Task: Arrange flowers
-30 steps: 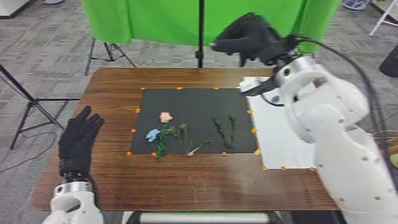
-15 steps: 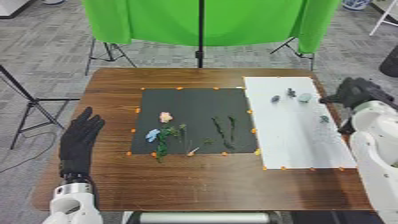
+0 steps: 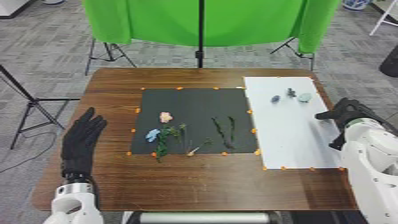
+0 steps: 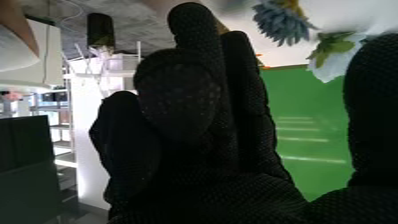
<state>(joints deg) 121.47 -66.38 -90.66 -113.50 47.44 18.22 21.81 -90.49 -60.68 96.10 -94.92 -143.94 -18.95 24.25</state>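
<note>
Brown table (image 3: 222,187) with 1 black sheet (image 3: 191,106), 1 white sheet (image 3: 289,132)

The robot has 2 arms of white colour, with smooth, rounded covers. On the left arm (image 3: 73,206), the white cover has small grey details close to the wrist, and the wrist itself is dark. The right arm (image 3: 371,156) has also a dark part at its wrist. The left hand (image 3: 77,152) and the right hand (image 3: 352,112) are both black. The right glove (image 4: 213,200) is of fabric with a fine mesh texture, and 1 rounded fingertip (image 4: 180,95) carries small, paler dots.
</note>
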